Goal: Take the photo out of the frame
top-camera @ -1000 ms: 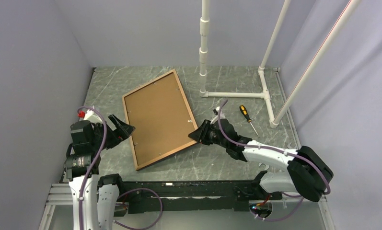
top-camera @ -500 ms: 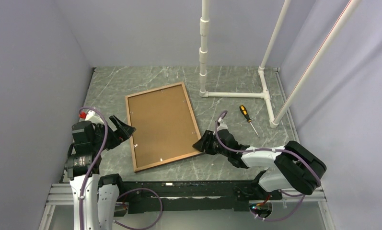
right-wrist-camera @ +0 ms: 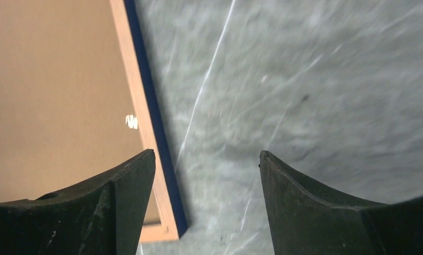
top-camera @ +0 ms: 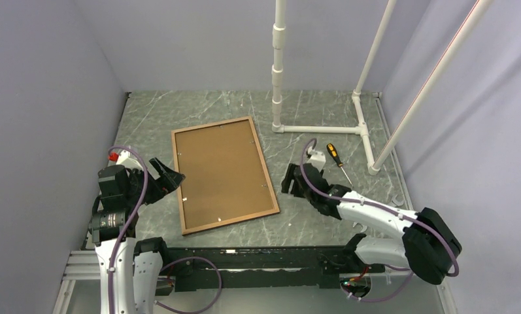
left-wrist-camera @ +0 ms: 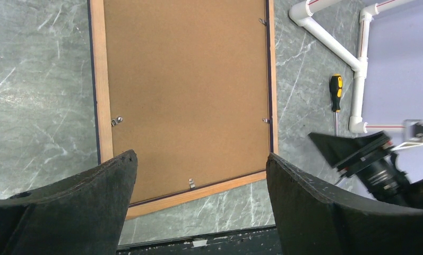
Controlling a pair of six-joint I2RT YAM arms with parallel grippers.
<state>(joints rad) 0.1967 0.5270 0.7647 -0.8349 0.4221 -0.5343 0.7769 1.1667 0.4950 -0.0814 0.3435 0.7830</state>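
Frame: a thin navy blue rectangular picture frame (top-camera: 265, 167) lies face down on the grey-green marbled worktop (top-camera: 199, 104), between the two arms.
Photo: the large rectangular photo (top-camera: 221, 173) sits inside the frame with only its brown hardboard back showing; small metal tabs (left-wrist-camera: 117, 120) lie along its edges.
Left tool (top-camera: 169, 171): jaws spread wide, holding nothing, just off the frame's left edge.
Right tool (top-camera: 288, 184): jaws apart, nothing between them, just beside the frame's near right corner.
Beyond: a yellow-and-black screwdriver (top-camera: 336, 157) lies near a white pipe stand (top-camera: 316, 129).
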